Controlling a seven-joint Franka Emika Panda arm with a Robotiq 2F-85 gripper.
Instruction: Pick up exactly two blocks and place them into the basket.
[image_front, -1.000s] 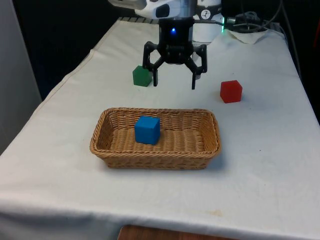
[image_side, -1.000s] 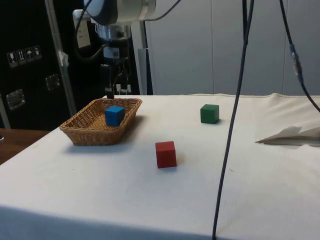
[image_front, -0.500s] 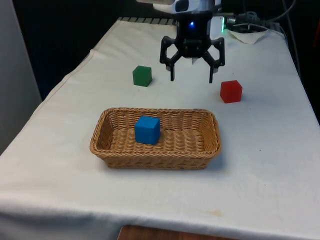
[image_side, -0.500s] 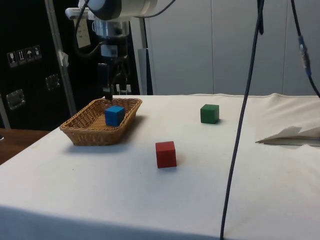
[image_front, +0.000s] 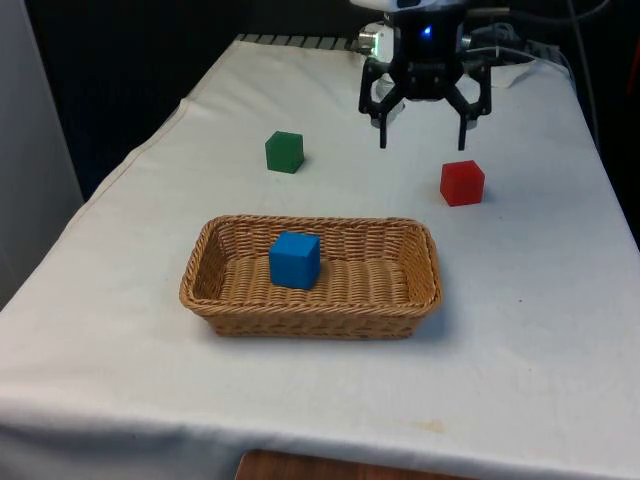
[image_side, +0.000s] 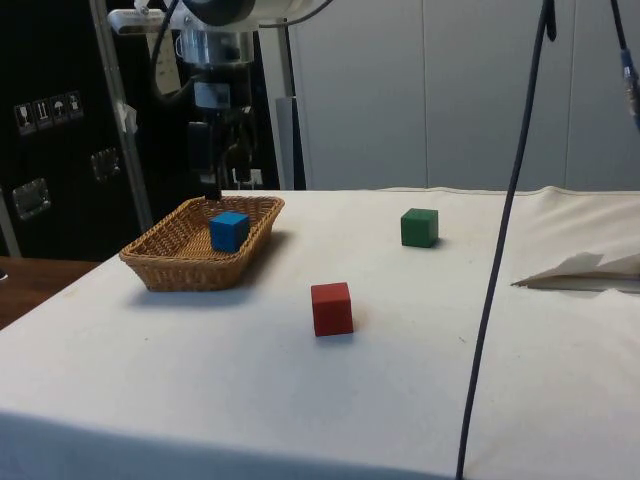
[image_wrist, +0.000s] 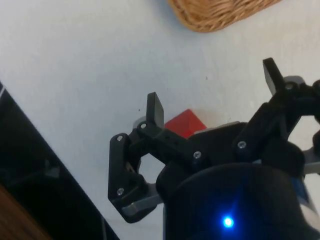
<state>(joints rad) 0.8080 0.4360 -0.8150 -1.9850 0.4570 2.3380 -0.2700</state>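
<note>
A blue block lies inside the wicker basket in the middle of the table. A red block sits on the cloth beyond the basket toward the front view's right. A green block rests further back toward the front view's left. My gripper hangs open and empty in the air, above the cloth just in front of and to the left of the red block in the front view.
A crumpled white paper lies at the far end of the table near the robot's base. A dark cable hangs close to the side camera. The basket rim appears in the wrist view.
The open gripper has travelled from above the basket's far side near the green block toward the front view's right, rising a little, ending near the red block.
</note>
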